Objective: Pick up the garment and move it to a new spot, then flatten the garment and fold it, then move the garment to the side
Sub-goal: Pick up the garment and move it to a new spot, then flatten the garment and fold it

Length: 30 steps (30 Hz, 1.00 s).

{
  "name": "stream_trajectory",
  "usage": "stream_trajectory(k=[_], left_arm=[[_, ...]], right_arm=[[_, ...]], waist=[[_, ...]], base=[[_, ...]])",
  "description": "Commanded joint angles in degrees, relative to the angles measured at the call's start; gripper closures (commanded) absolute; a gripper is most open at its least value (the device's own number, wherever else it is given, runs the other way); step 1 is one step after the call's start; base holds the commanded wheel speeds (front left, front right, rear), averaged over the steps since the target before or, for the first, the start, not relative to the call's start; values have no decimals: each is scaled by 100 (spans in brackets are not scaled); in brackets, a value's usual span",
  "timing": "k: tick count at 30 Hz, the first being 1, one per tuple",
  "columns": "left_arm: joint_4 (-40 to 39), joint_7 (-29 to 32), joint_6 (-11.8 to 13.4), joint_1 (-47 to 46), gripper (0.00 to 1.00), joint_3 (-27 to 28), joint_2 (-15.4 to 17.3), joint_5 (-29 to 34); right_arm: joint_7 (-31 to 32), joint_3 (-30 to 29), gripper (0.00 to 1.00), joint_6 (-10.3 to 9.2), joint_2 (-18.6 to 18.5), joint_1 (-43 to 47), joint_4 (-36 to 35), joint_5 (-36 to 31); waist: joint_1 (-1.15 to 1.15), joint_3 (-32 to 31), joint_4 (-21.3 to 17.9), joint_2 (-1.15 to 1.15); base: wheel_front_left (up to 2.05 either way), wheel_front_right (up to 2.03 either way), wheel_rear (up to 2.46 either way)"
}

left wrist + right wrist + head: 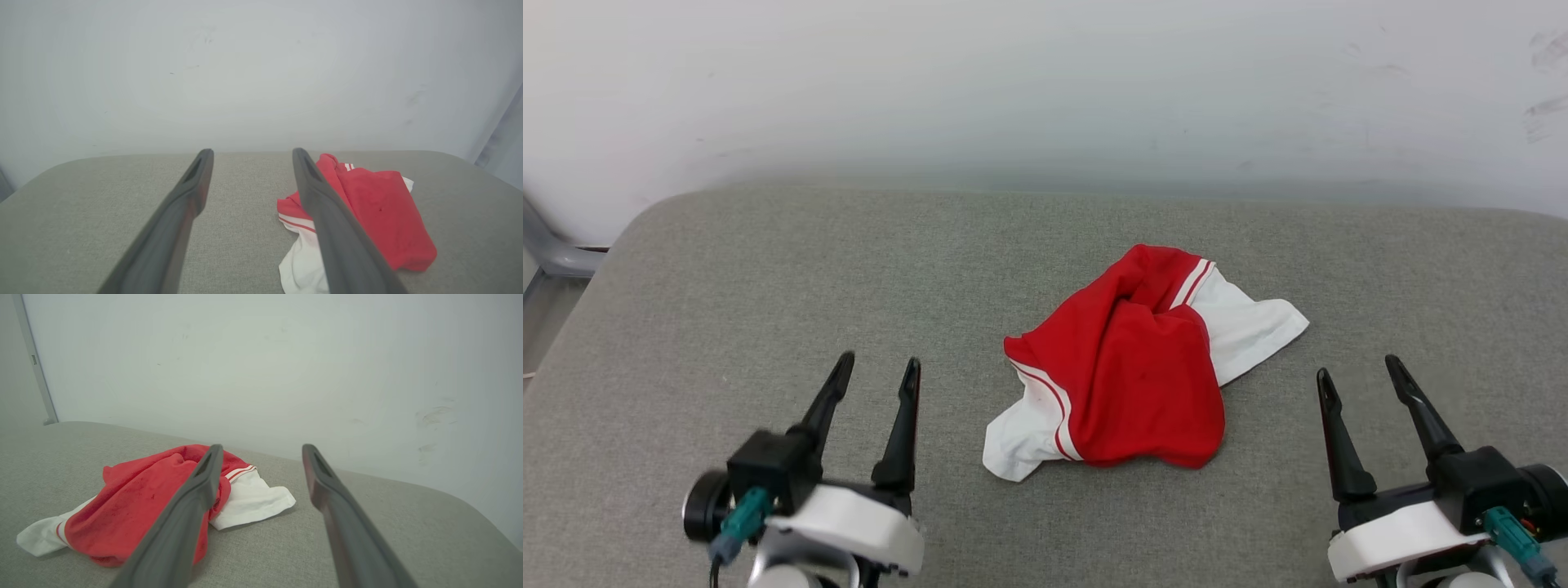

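Shirt (1131,367) lies crumpled in a heap near the middle of the grey surface (768,269). Red body bunched; one white sleeve pokes out far right, another near left. Left claw (880,363): fingers apart, holding nothing, well left of the heap. Right claw (1357,366): fingers apart, empty, off to its right. Bare cloth all round the heap. Far edge meets a white wall (1045,82); far-left corner rounded.

Open cushion (768,269) rings garment (1127,367) — wall (1013,82) behind.
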Motion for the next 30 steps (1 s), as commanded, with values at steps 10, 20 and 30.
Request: stream_trajectory(k=[10,20,30], left_arm=[[123,-14,-806,1264,0,1451,-1343,1379],[228,-15,-1317,1407,0,2049,-1860,2264],[373,-15,-1616,1274,0,2112,-2018,2861]], right_arm=[[-14,122,0,-6,11,165,98,33],[-14,207,0,-6,11,95,105,120],[262,490,0,-5,-17,-89,350,226]], waist=[[1,-33,-20,0],[1,-64,-101,0],[1,89,-20,0]], base=[[0,0,0],[0,0,0],[0,0,0]])
